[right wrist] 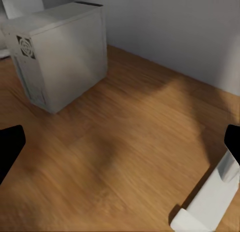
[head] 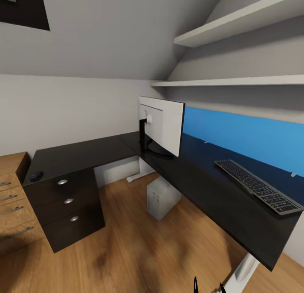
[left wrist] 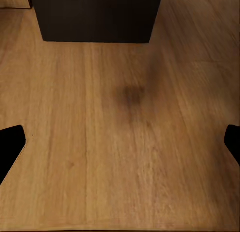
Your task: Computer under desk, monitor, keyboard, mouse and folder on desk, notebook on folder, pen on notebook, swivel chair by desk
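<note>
- I see the desk (head: 211,187) ahead, an L-shaped black top; its far right end is cut off by the picture edge.
- The monitor (head: 162,124) stands on the desk corner and shows me its white back; the screen side is hidden.
- The computer (right wrist: 60,56) stands on the floor (left wrist: 120,157) under the desk, ahead of my right gripper (right wrist: 120,147), well apart from it.
- The keyboard (head: 257,186) lies on the desk right of the monitor; I cannot read its keys.
- The mouse (head: 36,175) lies on the left end of the desk, over the drawer unit (head: 67,208).
- The left gripper (left wrist: 120,142) hangs over bare floor, the drawer unit ahead of it.
- Both pairs of jaws stand wide apart, holding nothing.
- I can read no brand or writing anywhere.
</note>
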`<state>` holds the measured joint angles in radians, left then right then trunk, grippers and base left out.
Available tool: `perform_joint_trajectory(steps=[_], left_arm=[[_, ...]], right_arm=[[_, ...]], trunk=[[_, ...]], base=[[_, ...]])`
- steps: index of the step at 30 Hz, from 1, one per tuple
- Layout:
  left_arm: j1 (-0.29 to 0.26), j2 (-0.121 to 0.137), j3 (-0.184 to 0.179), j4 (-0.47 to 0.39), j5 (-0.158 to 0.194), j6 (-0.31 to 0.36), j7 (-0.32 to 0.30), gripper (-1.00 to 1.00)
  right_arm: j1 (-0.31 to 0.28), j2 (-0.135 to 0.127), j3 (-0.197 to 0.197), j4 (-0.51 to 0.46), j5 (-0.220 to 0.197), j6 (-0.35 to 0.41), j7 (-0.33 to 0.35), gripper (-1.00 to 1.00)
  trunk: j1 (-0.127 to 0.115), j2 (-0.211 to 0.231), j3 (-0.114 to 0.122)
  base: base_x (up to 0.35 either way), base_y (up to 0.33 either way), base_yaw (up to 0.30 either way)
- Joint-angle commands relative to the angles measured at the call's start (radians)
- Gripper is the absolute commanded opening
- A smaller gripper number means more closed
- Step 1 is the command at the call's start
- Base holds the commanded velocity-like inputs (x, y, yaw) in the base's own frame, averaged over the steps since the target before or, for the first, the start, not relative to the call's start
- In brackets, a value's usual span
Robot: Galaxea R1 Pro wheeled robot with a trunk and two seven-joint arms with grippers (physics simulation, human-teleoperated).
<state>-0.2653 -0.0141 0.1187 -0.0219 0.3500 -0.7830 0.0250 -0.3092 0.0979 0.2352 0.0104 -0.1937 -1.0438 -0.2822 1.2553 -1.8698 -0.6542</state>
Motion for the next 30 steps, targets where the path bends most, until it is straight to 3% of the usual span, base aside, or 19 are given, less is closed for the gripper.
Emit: perform_joint_trajectory(steps=[1,12,16,17,20,30], left_arm=[[0.001,-0.002,0.008,0.0,-0.008,-0.004,0.003,1.0],[0.007,-0.005,0.004,0.0,-0.008,-0.009,0.003,1.0],[0.007,-0.003,-0.007,0.0,-0.008,-0.008,0.003,1.0],[0.008,-0.001,-0.027,0.0,-0.008,-0.007,0.003,1.0],[0.008,0.004,-0.039,0.0,-0.008,-0.007,0.004,1.0],[0.032,0.009,-0.048,0.0,-0.008,-0.013,0.004,1.0]], right_arm=[[-0.001,0.0,0.009,0.001,-0.01,-0.003,-0.001,1.0],[-0.001,0.002,0.009,0.0,-0.009,-0.003,-0.001,1.0],[-0.001,0.002,0.009,0.0,-0.009,-0.002,0.0,1.0],[-0.001,0.002,0.009,0.0,-0.008,-0.001,0.001,1.0],[-0.001,0.001,0.009,0.0,-0.008,-0.001,0.001,1.0],[-0.001,0.0,0.008,-0.001,-0.009,0.026,0.001,1.0]], trunk=[[-0.004,0.007,0.002],[-0.046,0.084,0.033],[-0.062,0.112,0.044],[-0.065,0.119,0.047],[-0.077,0.14,0.055],[-0.115,0.21,0.08]], base=[[0.0,0.0,0.253],[0.0,0.0,0.264],[0.0,0.0,0.269],[0.0,0.0,0.269],[0.0,0.0,0.269],[0.0,0.0,0.27]])
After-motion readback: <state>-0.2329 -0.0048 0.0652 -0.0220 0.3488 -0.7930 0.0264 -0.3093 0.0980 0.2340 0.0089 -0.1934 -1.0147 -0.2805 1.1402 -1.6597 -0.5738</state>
